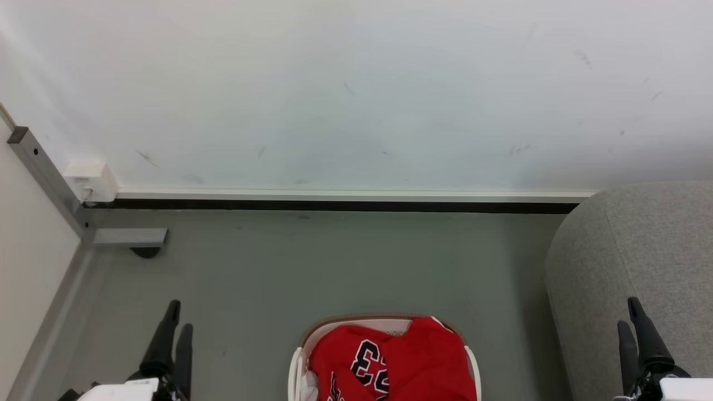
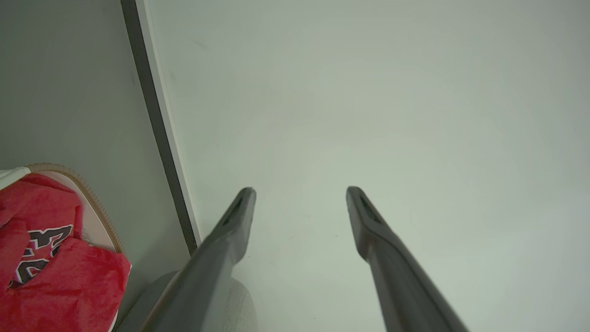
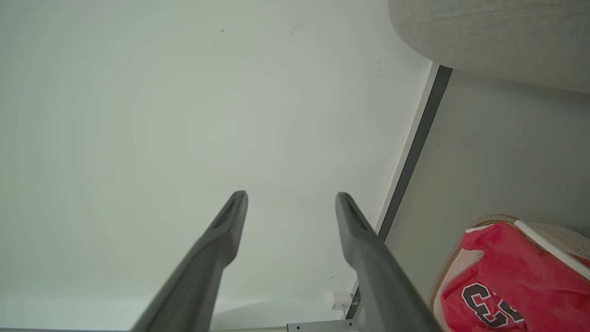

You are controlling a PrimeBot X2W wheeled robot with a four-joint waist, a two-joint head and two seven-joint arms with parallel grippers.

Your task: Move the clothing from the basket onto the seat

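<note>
The clothing (image 1: 412, 362), a red jersey with a black-and-white number, lies bunched in the basket (image 1: 295, 362), a cream basket with a brown rim on the floor at the bottom centre. It also shows as the clothing (image 2: 50, 272) in the basket (image 2: 99, 216), and the clothing (image 3: 511, 286) in the basket (image 3: 557, 244). The seat (image 1: 640, 262), light grey fabric, stands at the right. My left gripper (image 1: 178, 320) is open at the lower left, left of the basket. My right gripper (image 1: 631, 314) is open before the seat's corner. The left gripper (image 2: 300, 196) and the right gripper (image 3: 291, 200) hold nothing.
A white wall (image 1: 356, 89) with a dark skirting strip (image 1: 334, 205) runs across ahead. A grey metal post (image 1: 47, 178) and foot, with a small white box (image 1: 92, 179), stand at the left corner. Grey floor (image 1: 334, 262) lies between the basket and the wall.
</note>
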